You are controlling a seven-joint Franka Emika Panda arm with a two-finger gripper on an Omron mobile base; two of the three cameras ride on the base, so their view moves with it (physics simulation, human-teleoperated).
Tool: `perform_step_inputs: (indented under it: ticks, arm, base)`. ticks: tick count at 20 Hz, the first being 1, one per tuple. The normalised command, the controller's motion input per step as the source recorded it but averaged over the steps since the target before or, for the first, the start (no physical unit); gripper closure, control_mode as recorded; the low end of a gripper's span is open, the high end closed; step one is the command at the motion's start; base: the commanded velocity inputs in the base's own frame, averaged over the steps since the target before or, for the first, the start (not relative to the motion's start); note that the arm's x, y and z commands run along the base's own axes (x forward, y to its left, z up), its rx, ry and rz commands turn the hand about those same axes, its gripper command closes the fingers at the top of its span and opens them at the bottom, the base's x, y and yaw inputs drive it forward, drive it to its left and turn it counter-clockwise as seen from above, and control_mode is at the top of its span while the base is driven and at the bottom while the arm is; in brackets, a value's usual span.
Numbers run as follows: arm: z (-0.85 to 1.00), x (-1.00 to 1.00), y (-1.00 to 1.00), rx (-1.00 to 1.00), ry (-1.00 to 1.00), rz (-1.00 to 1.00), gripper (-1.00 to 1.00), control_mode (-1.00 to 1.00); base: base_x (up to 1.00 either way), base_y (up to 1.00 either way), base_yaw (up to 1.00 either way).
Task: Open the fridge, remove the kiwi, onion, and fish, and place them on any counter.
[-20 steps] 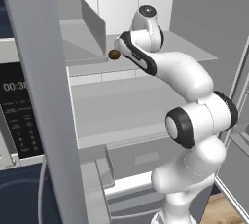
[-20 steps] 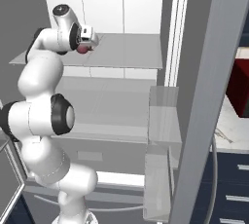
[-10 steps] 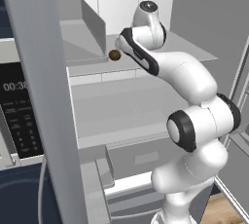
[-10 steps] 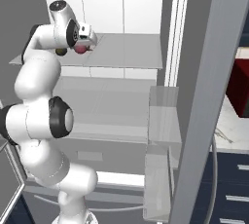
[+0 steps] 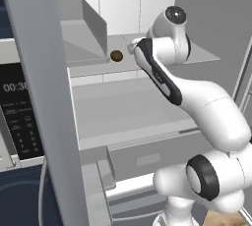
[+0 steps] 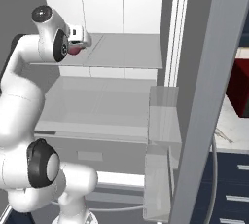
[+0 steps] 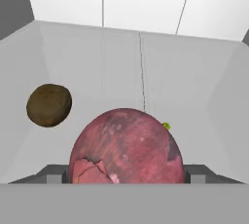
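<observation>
The fridge stands open, its top shelf at hand height. On that shelf my gripper is shut on the onion, a dark-red ball with a torn patch of skin; a fingertip presses each side of it. From the right base view the onion shows just under the white hand. The kiwi, a small brown ball, lies on the shelf to the left of the onion, apart from it, next to a grey bin wall. The fish is out of view.
The open left door stands close on the left, a microwave beyond it. The right door's bins jut out on the right. The marble counter over navy drawers lies past that door.
The jaws have come in onto the onion's sides. The arm's upper links have swung well down and outward; the kiwi has stayed put.
</observation>
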Motion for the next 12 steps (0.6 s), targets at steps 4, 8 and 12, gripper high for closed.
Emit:
perform_step_inputs:
  ticks: [4, 8, 12]
  arm:
    - [0.32, -1.0, -0.21, 0.01, 0.02, 0.08, 1.0, -1.0]
    - [0.06, -1.0, -0.11, 0.0, 0.02, 0.02, 1.0, -1.0]
    - [0.0, -0.94, -0.26, 0.0, 0.03, -0.01, 1.0, -1.0]
  base:
    - [0.0, 0.0, 0.0]
    - [0.0, 0.0, 0.0]
    - [0.0, 0.0, 0.0]
